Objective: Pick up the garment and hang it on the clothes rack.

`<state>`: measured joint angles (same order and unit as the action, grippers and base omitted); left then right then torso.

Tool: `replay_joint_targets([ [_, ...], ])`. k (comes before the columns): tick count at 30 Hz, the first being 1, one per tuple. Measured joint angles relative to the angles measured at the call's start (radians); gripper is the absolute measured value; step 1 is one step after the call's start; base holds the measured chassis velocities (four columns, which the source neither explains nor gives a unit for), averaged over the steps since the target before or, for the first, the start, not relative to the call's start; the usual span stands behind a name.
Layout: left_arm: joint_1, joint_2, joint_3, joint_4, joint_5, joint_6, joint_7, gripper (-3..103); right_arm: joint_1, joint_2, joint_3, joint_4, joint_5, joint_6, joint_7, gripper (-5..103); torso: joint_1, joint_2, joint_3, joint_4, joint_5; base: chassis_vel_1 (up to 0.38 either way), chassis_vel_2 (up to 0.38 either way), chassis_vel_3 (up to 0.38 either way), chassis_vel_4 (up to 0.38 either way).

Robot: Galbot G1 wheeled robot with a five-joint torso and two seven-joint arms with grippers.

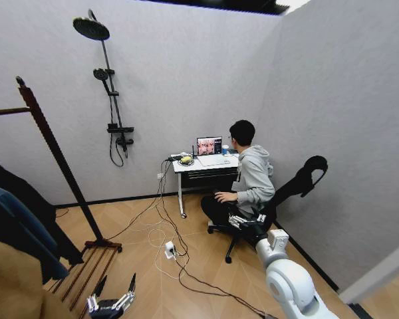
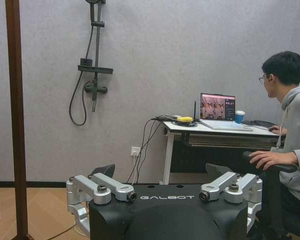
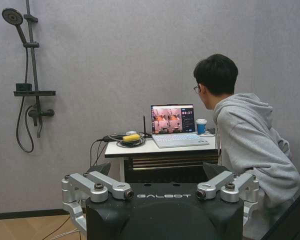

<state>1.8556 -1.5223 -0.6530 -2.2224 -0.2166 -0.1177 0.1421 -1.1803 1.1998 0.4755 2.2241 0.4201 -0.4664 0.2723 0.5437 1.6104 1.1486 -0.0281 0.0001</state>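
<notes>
- The garment (image 1: 16, 199), dark and long, already hangs at the far left on the clothes rack (image 1: 56, 156), so you may count the hanging as done.
- Your left gripper (image 1: 113, 292) hovers low beside the rack's base, fingers spread, holding nothing.
- Your right gripper (image 3: 162, 187) is spread too, low at the right.

black garment (image 1: 23, 199), reddish-brown clothes rack (image 1: 56, 156)

The left gripper (image 2: 161, 172) has a matte black housing printed with "GALBOT" in pale letters, flanked by silver metal linkages with dark round pivot screws and black fingertips. The right gripper (image 3: 160, 170) is built alike. Beside the wooden floor, a glossy white rounded arm segment (image 1: 289, 279) shows.
</notes>
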Motion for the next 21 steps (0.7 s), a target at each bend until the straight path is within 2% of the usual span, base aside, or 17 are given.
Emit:
replay_joint_targets([
  [17,0.000,0.000,0.000,0.000,0.000,0.000,0.000,100,0.015,0.007,-0.009,-0.018,-0.007,0.003,-0.006,100,0.000,0.000,0.000,0.0003,-0.0003,0.179,-0.095,-0.103,0.169],
  [21,0.000,0.000,0.000,0.000,0.000,0.000,0.000,100,0.018,0.008,-0.012,-0.019,-0.007,0.003,-0.006,100,0.000,0.000,0.000,-0.0005,-0.0001,0.149,-0.161,-0.149,0.142],
])
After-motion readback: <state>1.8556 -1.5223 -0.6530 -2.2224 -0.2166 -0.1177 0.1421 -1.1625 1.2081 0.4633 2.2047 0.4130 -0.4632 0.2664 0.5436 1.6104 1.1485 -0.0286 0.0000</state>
